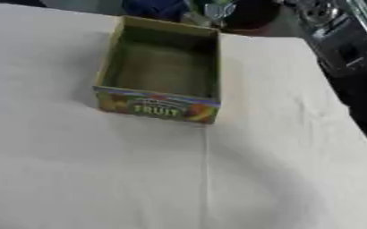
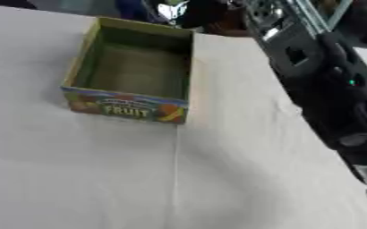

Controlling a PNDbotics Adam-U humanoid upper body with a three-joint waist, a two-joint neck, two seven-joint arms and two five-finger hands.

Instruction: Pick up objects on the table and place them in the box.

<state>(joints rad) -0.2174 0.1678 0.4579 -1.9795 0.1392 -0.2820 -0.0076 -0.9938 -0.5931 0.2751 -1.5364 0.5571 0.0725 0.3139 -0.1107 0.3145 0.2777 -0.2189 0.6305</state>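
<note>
White tablecloth [image 1: 280, 147], blurred box [image 1: 159, 71] lettering.

Table [image 1: 77, 179] had a white cloth cover, one crease running down the middle. Only an open cardboard box [image 1: 159, 71] marked "FRUIT" sat on it, toward the far side.

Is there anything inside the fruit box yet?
No. The box stands open on the white tablecloth and only its bare floor shows.
</note>
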